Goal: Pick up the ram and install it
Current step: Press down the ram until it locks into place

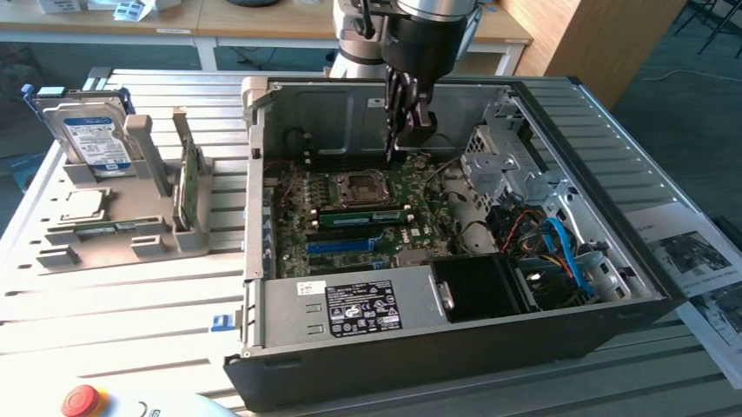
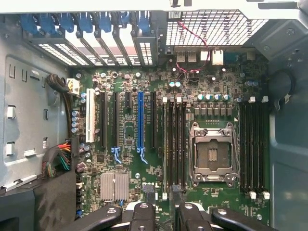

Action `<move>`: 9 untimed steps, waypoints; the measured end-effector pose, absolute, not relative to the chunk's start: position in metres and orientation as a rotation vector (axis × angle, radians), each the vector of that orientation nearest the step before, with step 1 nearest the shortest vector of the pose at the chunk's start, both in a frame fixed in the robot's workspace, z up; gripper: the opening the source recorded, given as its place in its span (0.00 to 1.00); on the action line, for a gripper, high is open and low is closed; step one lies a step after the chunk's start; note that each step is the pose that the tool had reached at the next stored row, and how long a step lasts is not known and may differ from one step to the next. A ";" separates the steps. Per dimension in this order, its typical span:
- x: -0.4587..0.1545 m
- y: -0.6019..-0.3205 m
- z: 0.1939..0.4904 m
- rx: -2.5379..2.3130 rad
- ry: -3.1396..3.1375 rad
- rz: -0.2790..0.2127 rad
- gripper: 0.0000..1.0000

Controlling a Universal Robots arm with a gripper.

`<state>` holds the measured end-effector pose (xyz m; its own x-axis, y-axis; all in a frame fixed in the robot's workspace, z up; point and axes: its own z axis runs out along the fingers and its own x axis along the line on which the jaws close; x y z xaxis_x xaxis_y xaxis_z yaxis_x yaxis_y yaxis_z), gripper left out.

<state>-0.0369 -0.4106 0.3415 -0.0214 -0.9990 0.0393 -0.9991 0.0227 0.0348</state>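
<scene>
The ram (image 1: 364, 217) is a narrow green stick standing on edge in a memory slot, just in front of the CPU socket (image 1: 356, 188) inside the open computer case (image 1: 464, 347). My gripper (image 1: 408, 130) hangs above the motherboard, a little to the right of the socket and clear of the ram. In the wrist view, my gripper (image 2: 162, 191) is open. Its two dark fingers (image 2: 144, 211) stand apart with nothing between them, over the end of the memory slots (image 2: 174, 144) beside the socket (image 2: 211, 154).
On the exterior view's left, a grey holder (image 1: 110, 239) carries a hard drive (image 1: 90, 137), an upright green expansion card (image 1: 186, 178) and a square chip (image 1: 82, 207). Drive cages and cables (image 1: 545, 234) fill the case's right side. A power supply (image 1: 347, 308) sits at the front. A red button (image 1: 83, 400) is near the table edge.
</scene>
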 end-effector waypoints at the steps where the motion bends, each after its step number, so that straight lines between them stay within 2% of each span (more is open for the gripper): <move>1: -0.037 -0.411 0.342 2.160 -2.208 0.004 0.26; 9: -0.037 -0.411 0.342 2.160 -2.208 0.004 0.25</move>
<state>-0.0369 -0.4106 0.3415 -0.0214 -0.9990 0.0393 -0.9991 0.0227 0.0347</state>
